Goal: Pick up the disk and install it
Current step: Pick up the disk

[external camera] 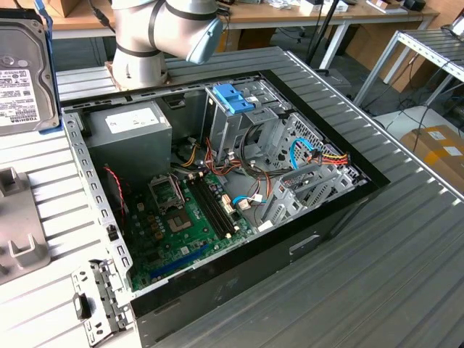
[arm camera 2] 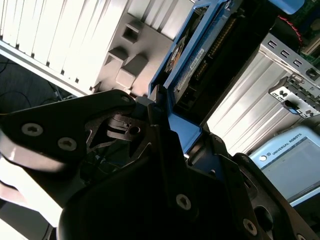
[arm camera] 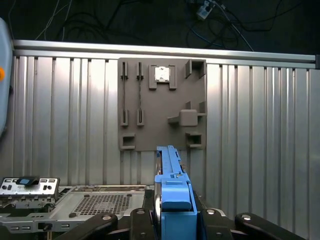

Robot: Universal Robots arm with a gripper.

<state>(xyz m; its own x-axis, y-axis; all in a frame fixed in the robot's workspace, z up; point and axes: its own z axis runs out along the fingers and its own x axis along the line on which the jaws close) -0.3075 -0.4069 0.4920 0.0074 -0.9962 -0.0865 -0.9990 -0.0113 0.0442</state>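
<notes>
The disk (external camera: 25,72) hangs on edge above the grey holder plate (arm camera: 162,105) on the worktop (external camera: 406,239). The gripper (arm camera: 172,220) is clamped on its blue carrier frame, which keeps it upright. It is well apart from the drive cage (external camera: 243,123) in the open computer case (external camera: 217,188), so I judge it picked up but not yet installed.

The disk (external camera: 22,69) is silver with a white sticker and a light blue frame. The gripper (arm camera: 172,222) is black. The tabletop (arm camera: 260,125) is silver with long stripes. The holder plate (arm camera: 162,105) is plain grey. Inside the black computer case (external camera: 239,286), the board (external camera: 181,225) is green and the bracket (external camera: 233,98) is blue.
</notes>
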